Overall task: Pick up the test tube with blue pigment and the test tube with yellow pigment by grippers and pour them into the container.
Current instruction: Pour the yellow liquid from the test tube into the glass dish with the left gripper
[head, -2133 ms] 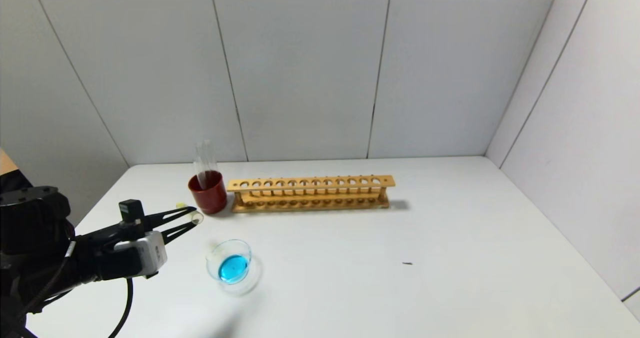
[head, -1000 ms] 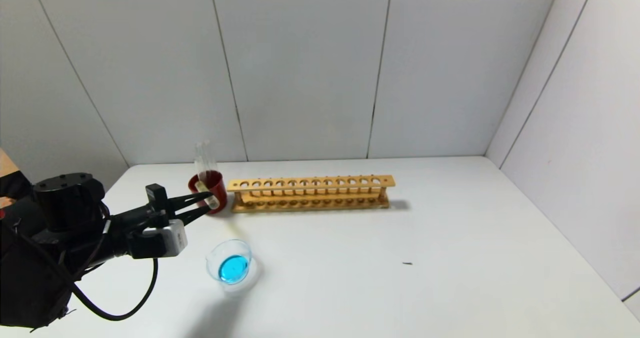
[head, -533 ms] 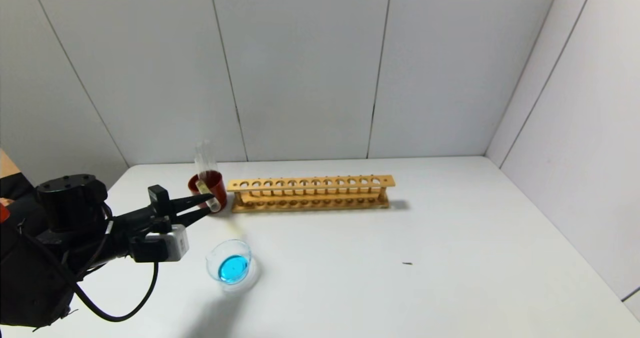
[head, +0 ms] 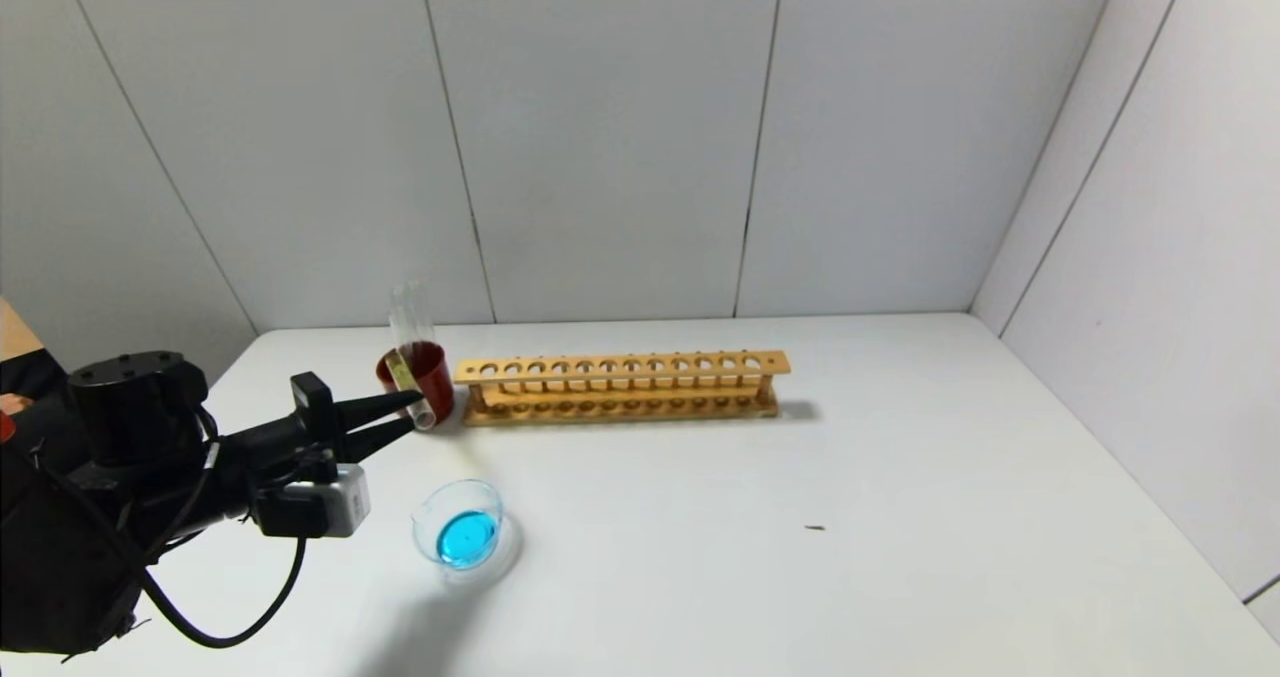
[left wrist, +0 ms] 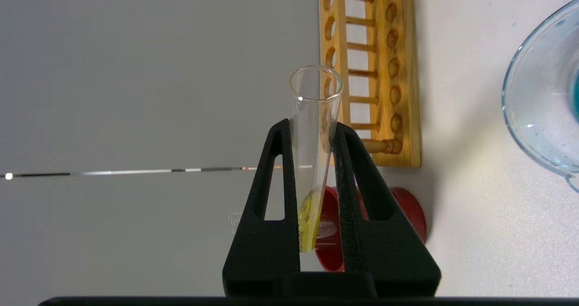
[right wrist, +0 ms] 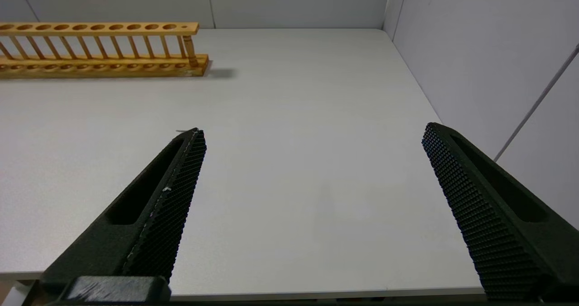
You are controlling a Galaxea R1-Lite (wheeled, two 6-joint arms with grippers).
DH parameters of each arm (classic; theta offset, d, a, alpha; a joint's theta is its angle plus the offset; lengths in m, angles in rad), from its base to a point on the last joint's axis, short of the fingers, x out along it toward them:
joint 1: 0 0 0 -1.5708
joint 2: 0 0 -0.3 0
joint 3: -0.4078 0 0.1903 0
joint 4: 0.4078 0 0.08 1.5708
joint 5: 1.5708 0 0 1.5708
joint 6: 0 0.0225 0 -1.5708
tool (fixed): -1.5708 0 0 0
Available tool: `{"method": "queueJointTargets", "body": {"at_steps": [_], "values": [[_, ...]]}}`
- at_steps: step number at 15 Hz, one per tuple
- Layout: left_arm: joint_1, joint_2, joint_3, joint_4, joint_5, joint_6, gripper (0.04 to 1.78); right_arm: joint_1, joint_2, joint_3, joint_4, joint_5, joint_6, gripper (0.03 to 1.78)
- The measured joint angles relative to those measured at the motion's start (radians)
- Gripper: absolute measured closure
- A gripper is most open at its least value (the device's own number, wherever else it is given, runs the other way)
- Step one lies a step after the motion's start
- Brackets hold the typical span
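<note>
White table point(head: 800, 557): container point(head: 465, 532) at 7 o'clock already holds blue; left gripper point(head: 405, 409) clamps the test tube with yellow pigment point(left wrist: 312, 161), unpoured. Right gripper point(right wrist: 312, 193) gapes wide, idle.

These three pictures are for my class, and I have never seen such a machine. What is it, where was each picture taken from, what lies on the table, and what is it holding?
It is a two-armed robot. The wide picture comes from its head; the others come from cameras on each wrist. On the white table lie a wooden rack, a red cup with empty tubes in it, and a glass dish of blue liquid. The left gripper is shut on a tilted tube holding a little yellow liquid, near the cup. The right gripper hangs open over bare table.
</note>
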State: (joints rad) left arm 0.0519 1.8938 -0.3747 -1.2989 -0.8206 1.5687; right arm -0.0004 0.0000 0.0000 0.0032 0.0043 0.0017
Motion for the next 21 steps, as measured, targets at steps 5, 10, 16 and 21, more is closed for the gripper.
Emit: {"method": "queueJointTargets", "body": {"at_steps": [5,10,16,21], "values": [[0.001,0.013,0.002,0.000,-0.043,0.076,1.52,0.000,0.000,0.000,0.000,0.000,0.000,0.06],[0.024,0.038,-0.008,-0.001,-0.061,0.144,1.52,0.000,0.000,0.000,0.000,0.000,0.000,0.06],[0.032,0.044,-0.006,-0.002,-0.084,0.186,1.52,0.000,0.000,0.000,0.000,0.000,0.000,0.06],[0.049,0.043,-0.004,-0.003,-0.106,0.224,1.52,0.000,0.000,0.000,0.000,0.000,0.000,0.06]]}}
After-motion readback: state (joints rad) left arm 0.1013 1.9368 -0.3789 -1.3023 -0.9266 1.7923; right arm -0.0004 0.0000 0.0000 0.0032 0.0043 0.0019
